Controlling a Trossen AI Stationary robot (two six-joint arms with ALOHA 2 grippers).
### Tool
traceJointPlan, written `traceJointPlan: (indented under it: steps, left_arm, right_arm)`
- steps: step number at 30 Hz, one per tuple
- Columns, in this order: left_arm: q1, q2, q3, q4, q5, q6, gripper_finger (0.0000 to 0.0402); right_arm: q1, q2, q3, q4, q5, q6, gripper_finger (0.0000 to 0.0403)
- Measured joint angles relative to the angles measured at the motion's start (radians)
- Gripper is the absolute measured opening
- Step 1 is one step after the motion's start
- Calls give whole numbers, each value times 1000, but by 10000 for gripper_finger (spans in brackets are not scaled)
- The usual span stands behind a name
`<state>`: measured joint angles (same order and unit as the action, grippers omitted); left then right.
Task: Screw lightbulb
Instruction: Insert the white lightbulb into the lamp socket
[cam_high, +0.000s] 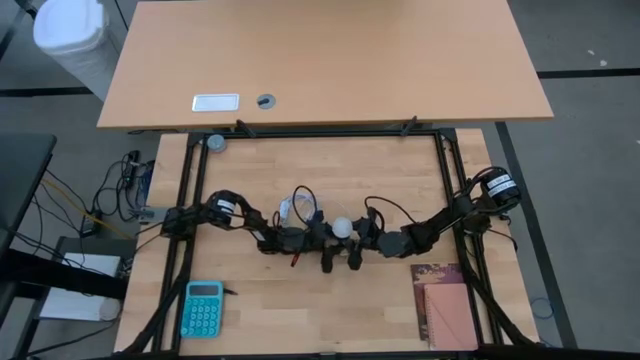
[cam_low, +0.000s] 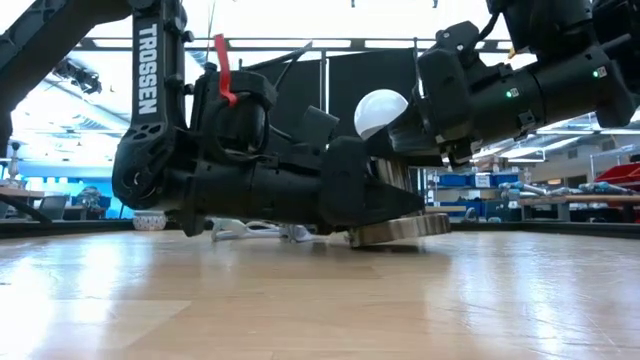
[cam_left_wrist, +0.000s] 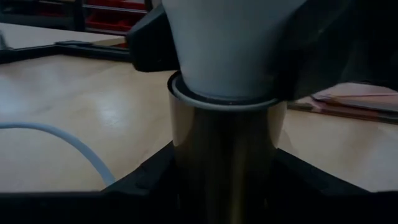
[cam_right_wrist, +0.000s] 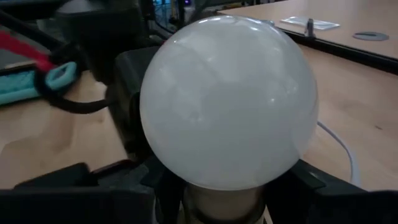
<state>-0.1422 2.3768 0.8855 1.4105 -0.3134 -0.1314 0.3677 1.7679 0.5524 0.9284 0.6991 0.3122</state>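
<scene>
Both grippers clamp — left gripper (cam_high: 322, 238) socket (cam_low: 400, 228), right gripper (cam_high: 362, 236) lightbulb (cam_high: 343, 227).

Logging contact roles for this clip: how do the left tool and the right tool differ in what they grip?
The left tool clamps the metal socket low at the table; the right tool grips the lightbulb at its neck, higher up. In the high view, left comes from the left, right from the right. Both meet mid-table, shut on their parts.

The lightbulb (cam_high: 343, 227) sits mid-table between both arms — calculator (cam_high: 202, 309) front-left, notebook (cam_high: 443, 305) front-right.
</scene>
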Motion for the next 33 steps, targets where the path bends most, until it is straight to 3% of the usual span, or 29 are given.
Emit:
traceJointPlan:
  steps: [13, 22, 33]
  left_arm:
    - [-64, 0, 55, -94, -289, -6, 198]
    - [-71, 0, 105, -163, -389, -12, 198]
    - [-78, 0, 148, -252, -477, -7, 198]
  right_arm:
    - [20, 2, 61, -131, 116, 79, 181]
    - [20, 3, 63, -144, 165, 132, 182]
    - [31, 13, 146, -336, 254, 214, 182]
